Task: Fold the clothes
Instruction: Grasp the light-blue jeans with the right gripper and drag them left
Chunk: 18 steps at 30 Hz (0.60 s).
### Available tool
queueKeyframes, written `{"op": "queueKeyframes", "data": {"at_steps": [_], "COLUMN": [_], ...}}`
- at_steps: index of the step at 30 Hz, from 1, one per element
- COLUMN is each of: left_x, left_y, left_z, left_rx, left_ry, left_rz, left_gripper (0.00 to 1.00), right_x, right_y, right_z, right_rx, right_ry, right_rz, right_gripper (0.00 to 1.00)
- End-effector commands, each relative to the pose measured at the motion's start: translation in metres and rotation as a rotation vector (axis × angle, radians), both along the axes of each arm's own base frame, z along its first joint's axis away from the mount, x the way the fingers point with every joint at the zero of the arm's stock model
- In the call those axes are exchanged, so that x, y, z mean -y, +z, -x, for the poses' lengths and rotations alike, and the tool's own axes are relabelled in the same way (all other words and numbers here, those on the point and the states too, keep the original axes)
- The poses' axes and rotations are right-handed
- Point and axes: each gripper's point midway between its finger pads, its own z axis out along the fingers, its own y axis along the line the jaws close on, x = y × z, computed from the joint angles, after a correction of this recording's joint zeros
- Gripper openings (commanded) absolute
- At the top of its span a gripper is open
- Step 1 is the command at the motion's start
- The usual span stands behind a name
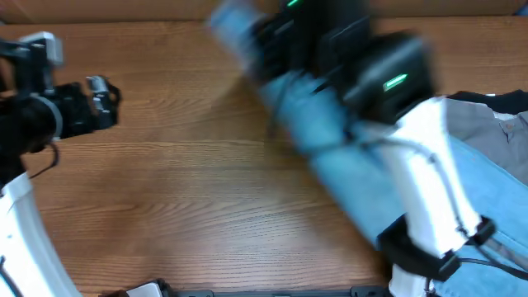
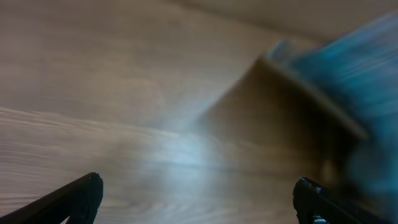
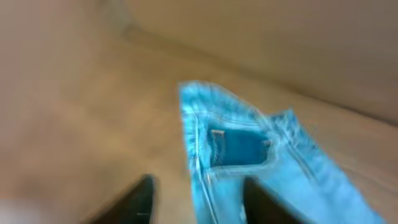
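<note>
The left end effector [image 2: 198, 198] is held fully open and empty above the surface [image 1: 165, 190]. The right end effector [image 3: 199, 202] is shown partly open. The jeans [image 3: 249, 149] are located between and beyond its fingers [image 3: 140, 199].

Two robot arms I can count, left arm [image 1: 25, 124] and right arm [image 1: 429, 165], one gripper apiece: left gripper [image 1: 103, 95], right gripper [image 3: 199, 202]. One pair of jeans [image 1: 330, 148], one wooden table [image 1: 165, 190], one grey cloth [image 1: 483, 124], one dark cloth [image 1: 487, 99]
</note>
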Motion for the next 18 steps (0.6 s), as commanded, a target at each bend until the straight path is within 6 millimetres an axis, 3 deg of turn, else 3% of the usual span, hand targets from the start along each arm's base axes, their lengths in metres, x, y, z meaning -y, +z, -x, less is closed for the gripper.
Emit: {"op": "queueKeyframes", "data": {"at_steps": [1, 5, 8, 11, 15, 18], "left_x": [-0.011, -0.011, -0.008, -0.001, 0.022, 0.049], "left_y": [0.035, 0.050, 0.050, 0.045, 0.024, -0.005], "left_z": [0.012, 0.015, 0.013, 0.008, -0.011, -0.035], "left_rx": [0.103, 0.150, 0.152, 0.140, 0.077, -0.007], "left_ry": [0.032, 0.037, 0.021, -0.013, -0.127, -0.255], "left_rz": [-0.053, -0.065, -0.049, -0.018, -0.009, 0.000], "left_gripper": [1.00, 1.00, 1.00, 1.00, 1.00, 1.00], "right_x": [-0.022, -0.004, 0.018, 0.048, 0.089, 0.111], "right_y": [-0.016, -0.010, 0.002, 0.024, 0.058, 0.080], "right_z": [0.021, 0.018, 0.014, 0.009, 0.012, 0.025], "right_rx": [0.052, 0.117, 0.108, 0.132, 0.176, 0.191], "right_ry": [-0.037, -0.168, -0.243, -0.309, -0.387, -0.418], "right_rz": [0.143, 0.220, 0.168, 0.122, 0.032, -0.043], "right_gripper": [0.66, 0.68, 0.70, 0.79, 0.80, 0.80]}}
